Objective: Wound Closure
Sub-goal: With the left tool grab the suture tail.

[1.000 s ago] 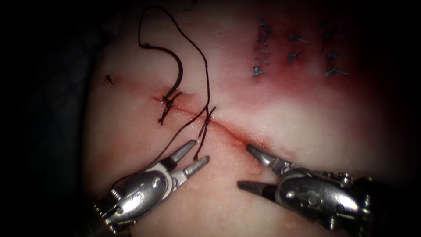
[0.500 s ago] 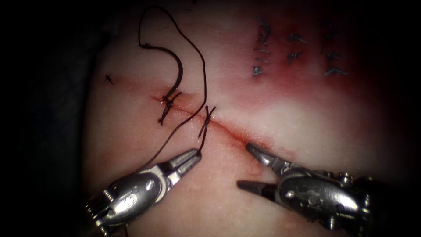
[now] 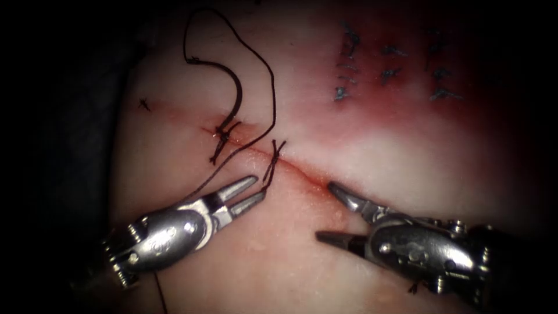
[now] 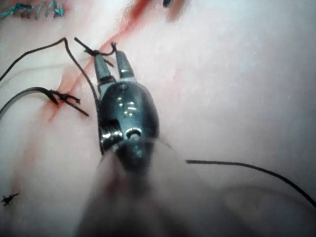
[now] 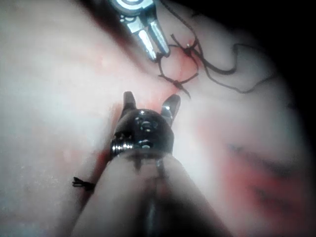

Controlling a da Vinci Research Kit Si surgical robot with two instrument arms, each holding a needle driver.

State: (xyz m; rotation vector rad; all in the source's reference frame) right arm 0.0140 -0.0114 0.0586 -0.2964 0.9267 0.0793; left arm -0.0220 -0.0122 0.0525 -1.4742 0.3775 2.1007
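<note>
- Two hands sit nearest you, both holding nothing: your left hand (image 3: 251, 192) is narrowly parted just beside the knot tails, your right hand (image 3: 326, 214) spread wide on the tissue (image 3: 407, 168).
- Between them runs the cut (image 3: 302, 173), with red fluid (image 3: 372, 110) beyond.
- Farther back, the needle (image 3: 235, 93) lies left of the cut's midpoint, its tip at a stitch, thread (image 3: 270, 75) looping above.

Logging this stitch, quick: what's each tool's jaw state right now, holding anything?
Left tool: jaws open, holding nothing, beside the knot's thread tail.
Right tool: jaws open wide, holding nothing.
</note>
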